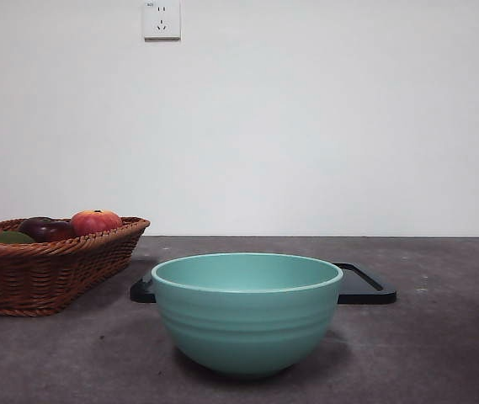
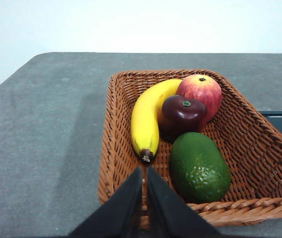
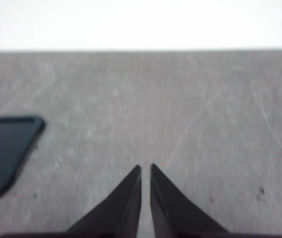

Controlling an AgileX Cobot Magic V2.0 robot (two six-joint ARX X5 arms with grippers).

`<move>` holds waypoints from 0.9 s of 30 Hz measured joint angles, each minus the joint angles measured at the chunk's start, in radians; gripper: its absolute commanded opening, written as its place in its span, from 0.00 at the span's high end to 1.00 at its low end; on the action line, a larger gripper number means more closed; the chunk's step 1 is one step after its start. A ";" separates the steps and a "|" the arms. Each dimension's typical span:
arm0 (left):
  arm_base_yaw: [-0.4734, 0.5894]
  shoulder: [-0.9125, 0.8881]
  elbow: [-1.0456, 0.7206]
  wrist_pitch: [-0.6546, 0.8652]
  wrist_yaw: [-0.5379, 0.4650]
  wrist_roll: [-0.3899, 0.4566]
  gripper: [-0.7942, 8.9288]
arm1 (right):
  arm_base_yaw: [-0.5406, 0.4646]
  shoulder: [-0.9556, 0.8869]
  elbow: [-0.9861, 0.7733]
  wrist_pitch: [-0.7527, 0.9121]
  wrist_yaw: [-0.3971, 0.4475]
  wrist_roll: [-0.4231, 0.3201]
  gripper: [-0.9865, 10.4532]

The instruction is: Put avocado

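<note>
The left gripper [image 2: 144, 171] hangs above the near rim of the wicker basket [image 2: 112, 148], its jaws pressed nearly together with only a thin slit between them, holding nothing. The avocado [image 2: 199, 167] lies in the basket just beside the jaws, touching the dark maroon fruit [image 2: 183, 114] — beyond them sit a banana [image 2: 148, 119] and a red apple [image 2: 202, 91]. The right gripper [image 3: 145, 171] hovers over bare grey table [image 3: 180, 99], jaws likewise drawn close and empty, a black tray [image 3: 4, 148] off to one side. In the front view a green bowl [image 1: 247, 311] stands before that tray, the basket well apart at the table's side — neither arm shows there
</note>
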 measured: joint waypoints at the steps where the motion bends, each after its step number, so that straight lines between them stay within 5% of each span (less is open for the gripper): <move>1: 0.000 0.000 0.000 0.000 0.000 0.000 0.90 | 0.000 0.000 0.000 0.013 -0.003 0.000 0.89; 12: 0.000 0.000 0.000 0.000 0.000 -0.006 0.90 | 0.000 0.000 0.000 0.027 -0.032 0.082 0.90; 27: 0.000 0.063 0.104 -0.032 -0.005 -0.207 0.90 | 0.011 0.092 0.223 -0.056 -0.087 0.330 0.90</move>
